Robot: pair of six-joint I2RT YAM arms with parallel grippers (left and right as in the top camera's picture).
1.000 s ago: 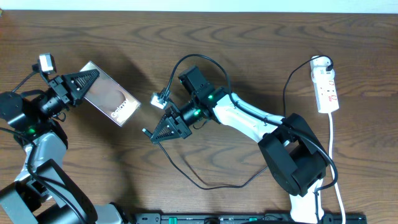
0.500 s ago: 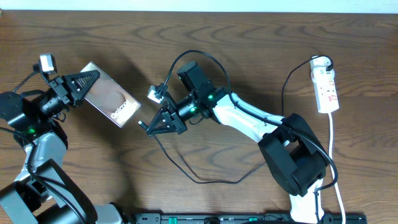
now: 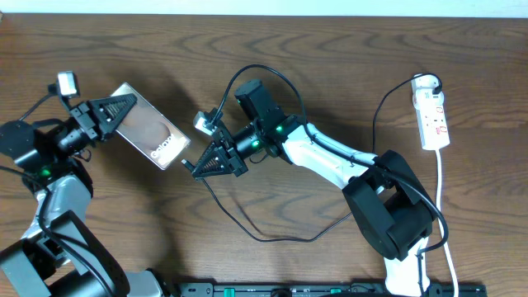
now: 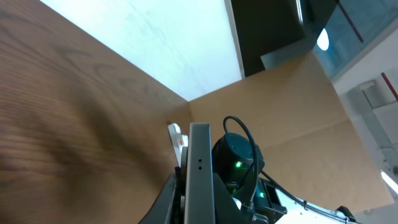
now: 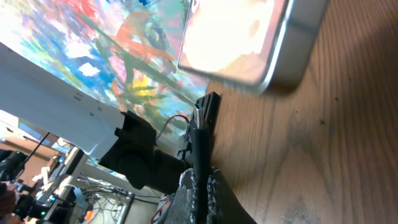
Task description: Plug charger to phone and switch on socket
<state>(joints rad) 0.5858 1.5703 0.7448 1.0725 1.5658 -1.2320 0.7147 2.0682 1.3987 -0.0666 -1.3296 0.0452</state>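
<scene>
My left fingers (image 3: pixel 109 108) pinch the phone (image 3: pixel 153 136) by its top end, slanted above the counter (image 3: pixel 272 49); stiff, slick slab, best gripped on its edges. My right fingers (image 3: pixel 216 161) are pressed on the cable (image 3: pixel 247 231) just behind its plug (image 5: pixel 199 143), arm stretched left, tip near the phone's lower edge; limp cable, so I hold close to the tip.

left gripper (image 4: pixel 198 208) clamps phone (image 4: pixel 199 149) edge-on; right arm (image 4: pixel 239 158) beyond

The phone (image 5: pixel 249 43) is blurred and cut off by the top edge in the right wrist view. Overhead, the charger (image 3: pixel 280 240) tip is too small to tell contact.
</scene>
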